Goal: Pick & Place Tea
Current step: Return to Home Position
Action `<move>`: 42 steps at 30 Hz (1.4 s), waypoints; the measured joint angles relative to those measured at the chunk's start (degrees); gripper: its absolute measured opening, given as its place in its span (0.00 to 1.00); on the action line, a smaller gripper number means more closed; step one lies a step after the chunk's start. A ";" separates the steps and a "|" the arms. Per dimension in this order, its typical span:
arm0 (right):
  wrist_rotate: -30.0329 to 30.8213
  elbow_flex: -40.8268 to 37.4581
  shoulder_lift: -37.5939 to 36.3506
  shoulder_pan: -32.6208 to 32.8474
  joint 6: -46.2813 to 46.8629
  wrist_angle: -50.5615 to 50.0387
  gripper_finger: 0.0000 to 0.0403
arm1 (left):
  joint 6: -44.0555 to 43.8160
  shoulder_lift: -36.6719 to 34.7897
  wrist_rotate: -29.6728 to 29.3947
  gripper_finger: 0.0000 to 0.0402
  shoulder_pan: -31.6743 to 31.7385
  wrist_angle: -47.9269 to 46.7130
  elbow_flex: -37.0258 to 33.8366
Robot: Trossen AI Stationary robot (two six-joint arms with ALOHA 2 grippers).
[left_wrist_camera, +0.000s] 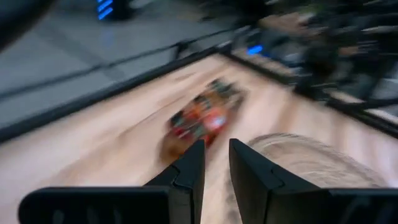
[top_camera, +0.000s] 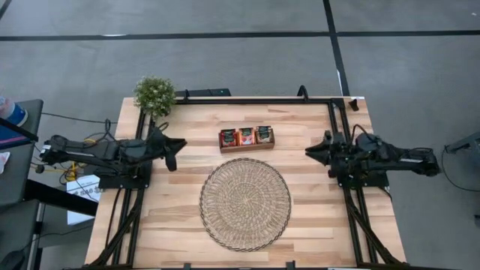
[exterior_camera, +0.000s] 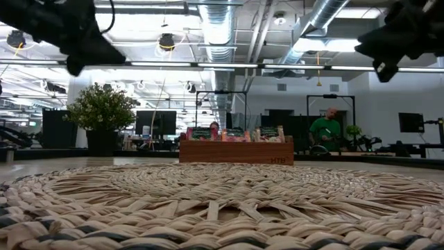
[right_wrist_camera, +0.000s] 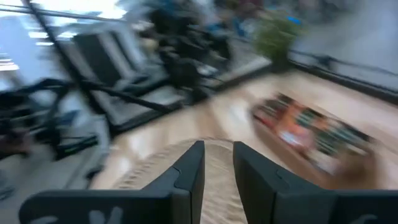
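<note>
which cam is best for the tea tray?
High view: the tray sits sharp, all three compartments and its spot behind the mat visible. Low view shows only its front wall and sachet tops. Both wrist views catch it blurred.

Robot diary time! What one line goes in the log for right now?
tea sachets in wooden tray | woven mat bare | left end effector raised, holding nothing | right end effector raised, holding nothing

Pale wood table, rough woven mat
</note>
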 joint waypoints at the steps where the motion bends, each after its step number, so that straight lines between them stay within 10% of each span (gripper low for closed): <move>1: -2.11 -1.78 -0.47 -0.02 -1.01 3.24 0.19 | 3.17 -0.27 2.12 0.16 -0.09 4.16 -1.29; 14: -13.89 -11.28 -4.97 -1.41 -0.60 16.07 0.19 | 14.41 -6.24 13.92 0.16 0.00 29.03 -16.10; 25: -24.95 -11.28 -4.97 -4.62 -1.74 18.48 0.19 | 13.60 -23.17 20.59 0.16 0.25 15.15 -16.03; 42: -23.58 -13.93 -4.78 -6.67 1.36 18.70 0.19 | 19.65 -23.16 22.25 0.16 0.20 12.01 -16.08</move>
